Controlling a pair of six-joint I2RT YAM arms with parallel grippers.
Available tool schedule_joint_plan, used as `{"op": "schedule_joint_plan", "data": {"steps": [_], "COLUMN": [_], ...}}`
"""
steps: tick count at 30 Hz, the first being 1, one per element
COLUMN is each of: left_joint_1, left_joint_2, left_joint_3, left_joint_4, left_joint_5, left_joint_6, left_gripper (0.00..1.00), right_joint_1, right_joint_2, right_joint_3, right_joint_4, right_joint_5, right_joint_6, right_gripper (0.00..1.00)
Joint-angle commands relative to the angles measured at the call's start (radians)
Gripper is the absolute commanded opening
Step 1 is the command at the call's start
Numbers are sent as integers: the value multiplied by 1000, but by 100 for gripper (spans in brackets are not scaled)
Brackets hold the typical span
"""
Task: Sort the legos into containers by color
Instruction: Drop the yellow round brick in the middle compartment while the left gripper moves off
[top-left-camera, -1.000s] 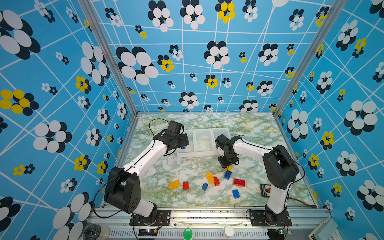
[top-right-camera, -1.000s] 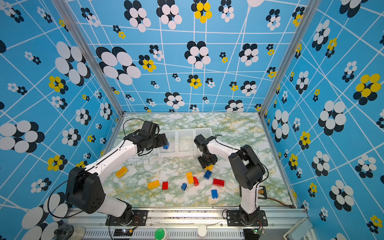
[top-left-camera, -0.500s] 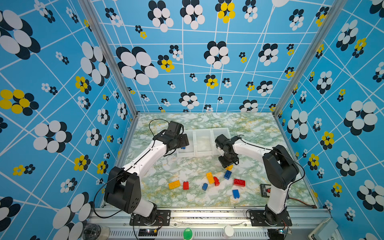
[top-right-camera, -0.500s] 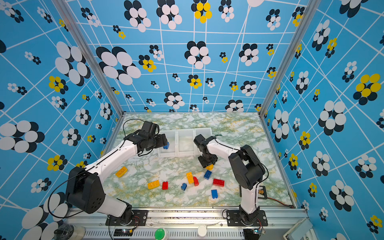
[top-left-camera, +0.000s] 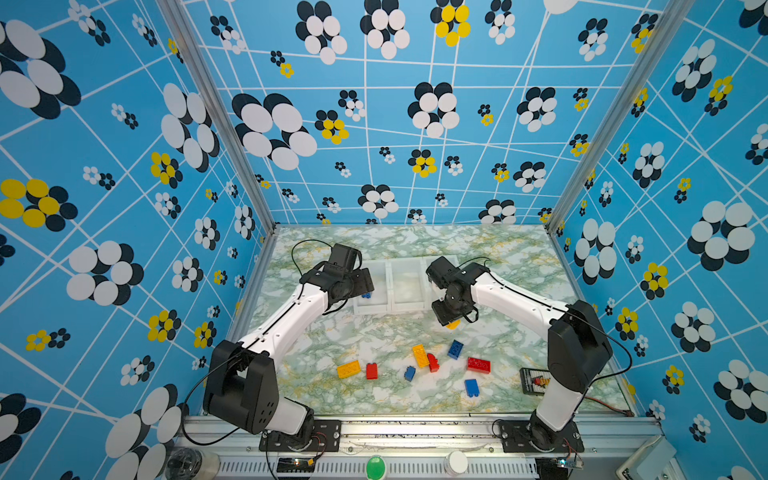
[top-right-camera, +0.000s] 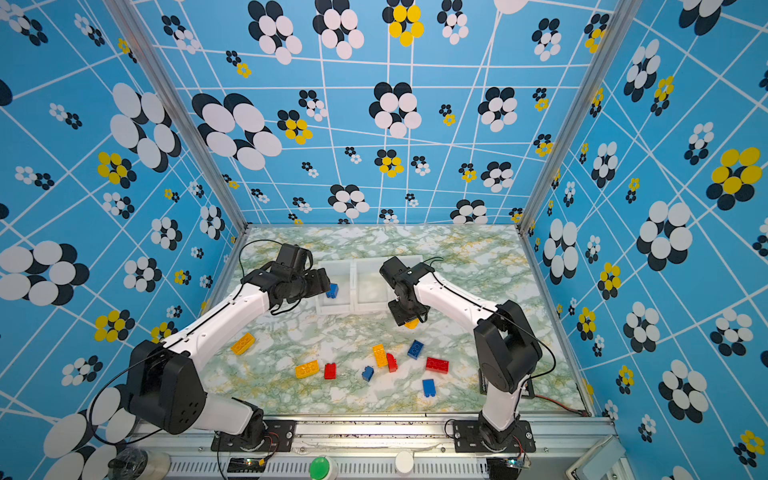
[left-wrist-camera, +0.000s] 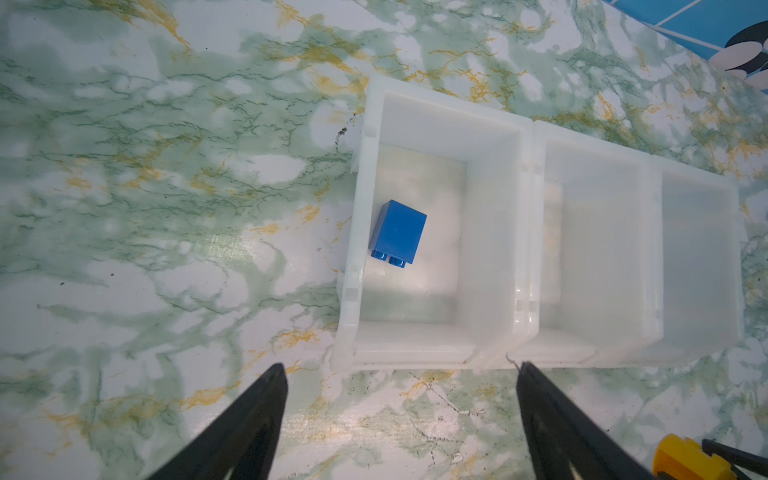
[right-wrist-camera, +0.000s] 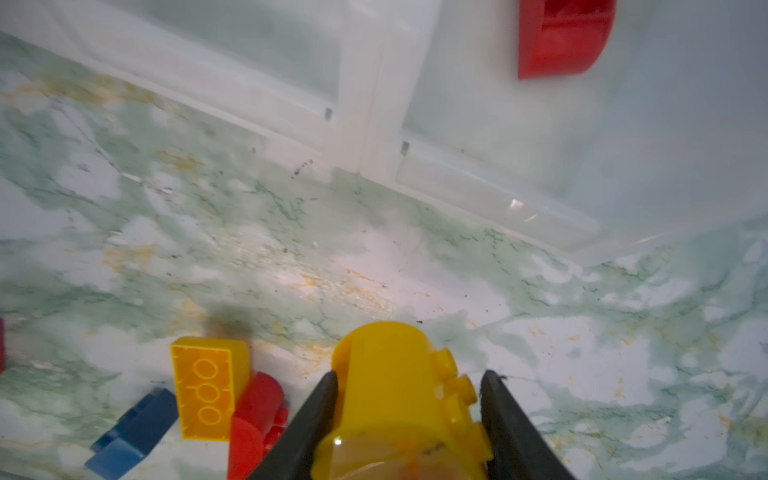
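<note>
Right pincer (right-wrist-camera: 409, 376) pinches a round yellow studded brick (right-wrist-camera: 386, 357); left pincer (left-wrist-camera: 401, 370) hangs spread, a blue plastic brick (left-wrist-camera: 397, 232) ahead in a white bin (left-wrist-camera: 494, 208).

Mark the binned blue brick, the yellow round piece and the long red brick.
blue brick (left-wrist-camera: 397, 232), left wrist view, smooth face.
yellow round piece (right-wrist-camera: 390, 374), right wrist view, curved body.
long red brick (top-left-camera: 478, 365), in a top view, studded top.
</note>
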Motion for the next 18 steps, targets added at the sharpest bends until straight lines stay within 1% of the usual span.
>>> {"op": "schedule_joint_plan", "data": {"steps": [1,9,14,18], "left_joint_1": [20,72,121,157], "left_joint_2": [-44,-121,-173,-205], "left_joint_3": [-31,-108,-164,-198], "left_joint_4": [5,14,7,2], "left_joint_5": [20,51,78,99], "left_joint_6": [14,30,35,38], "left_gripper": [88,89,90,90], "right_joint_1": [35,63,63,50], "right_joint_2": [1,150,302,412], "right_joint_3": [97,371,554,660], "right_joint_4": [-71,-78,-107,-121], "right_joint_5": [-6,-42,-12,5], "right_joint_6": [48,74,55,51], "right_gripper": [37,38,38,38]}}
